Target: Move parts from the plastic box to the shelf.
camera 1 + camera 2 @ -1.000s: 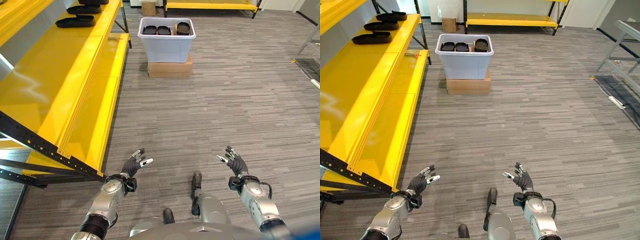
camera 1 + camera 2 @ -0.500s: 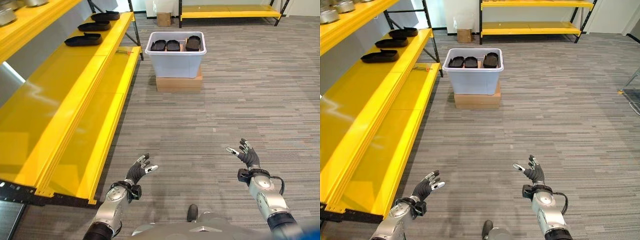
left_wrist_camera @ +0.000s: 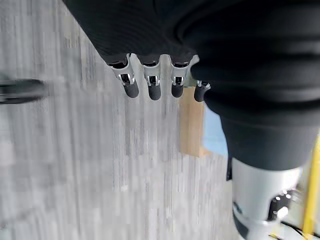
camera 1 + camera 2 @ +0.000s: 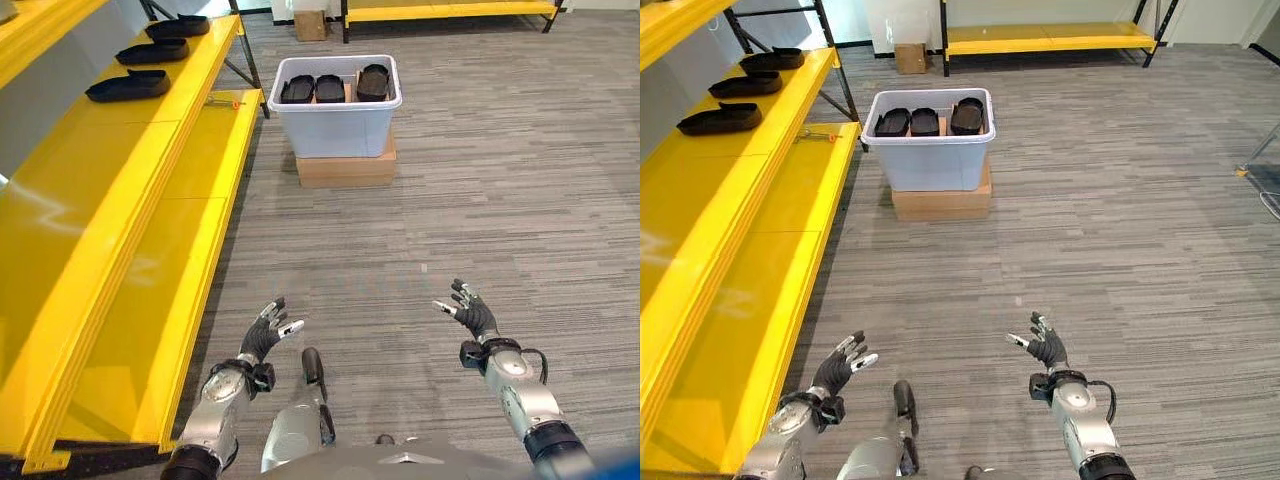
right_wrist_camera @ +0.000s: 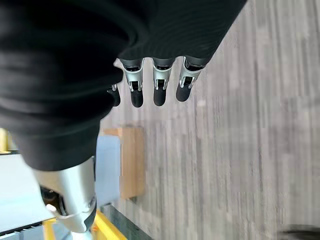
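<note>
A pale plastic box (image 4: 335, 128) stands on a cardboard carton (image 4: 345, 169) far ahead on the floor, with three black parts (image 4: 336, 88) inside it. Three more black parts (image 4: 127, 88) lie on the yellow shelf (image 4: 90, 190) at my left. My left hand (image 4: 264, 336) hangs low over the carpet beside the shelf's lower ledge, fingers straight and holding nothing. My right hand (image 4: 470, 315) is held out at the same height on the right, also open and empty. In the wrist views the left hand's fingers (image 3: 150, 88) and the right hand's fingers (image 5: 159, 89) are straight over the floor.
The shelf's lower yellow ledge (image 4: 190, 300) runs along the left toward the box. Another yellow rack (image 4: 1050, 38) and a small carton (image 4: 908, 58) stand at the far wall. Grey striped carpet (image 4: 480, 190) lies between me and the box.
The camera has moved: the view has dipped and the box sits a little nearer. Both hands stay open and low, much as before.
</note>
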